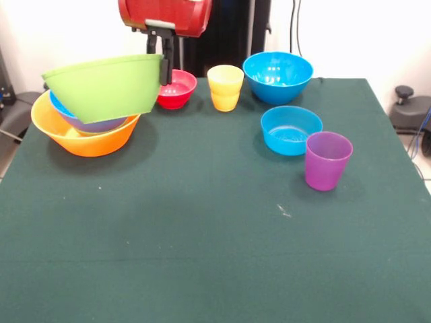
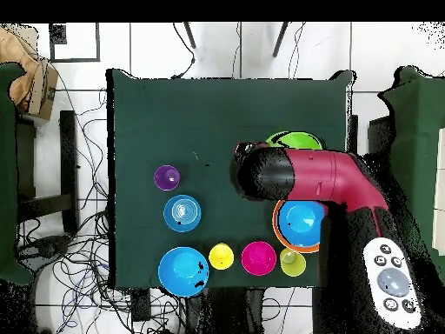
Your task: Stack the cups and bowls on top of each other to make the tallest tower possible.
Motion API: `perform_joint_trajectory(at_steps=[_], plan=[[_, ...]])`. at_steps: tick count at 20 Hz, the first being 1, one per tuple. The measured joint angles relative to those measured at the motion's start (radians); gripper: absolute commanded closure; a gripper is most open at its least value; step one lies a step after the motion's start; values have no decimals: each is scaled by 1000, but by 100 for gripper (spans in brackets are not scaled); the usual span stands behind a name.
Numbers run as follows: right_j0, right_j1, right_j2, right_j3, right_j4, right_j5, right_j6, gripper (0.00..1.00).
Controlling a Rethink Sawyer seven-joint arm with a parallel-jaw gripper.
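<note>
From the front, the red and black arm [image 1: 165, 15] comes down at the upper left, and its end effector [image 1: 163, 67] pinches the right rim of a large lime green bowl [image 1: 104, 86], holding it tilted in the air above the orange bowl [image 1: 84, 138]. A blue bowl [image 1: 91, 121] sits nested inside the orange one. Just right of the green bowl stands a small red bowl [image 1: 177, 89], then a yellow cup stack [image 1: 225, 87], then a large blue bowl [image 1: 277, 76]. Nearer the camera lie a shallower blue bowl [image 1: 291, 129] and, just beside it, an upright purple cup [image 1: 328, 160], all on the dark green surface [image 1: 202, 235]. From overhead, the arm [image 2: 304, 177] covers much of the orange bowl [image 2: 280, 230]; the green bowl [image 2: 294, 140] peeks out beyond it, and a small green bowl [image 2: 293, 262] sits beside the red bowl [image 2: 258, 257].
</note>
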Motion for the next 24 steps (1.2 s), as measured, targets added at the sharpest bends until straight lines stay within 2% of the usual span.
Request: perform_joint_trajectory(at_steps=[7,24], plan=[[0,0,-20,45,0,-14,0,100],[15,1,-40,73,-4,-41,0,100]])
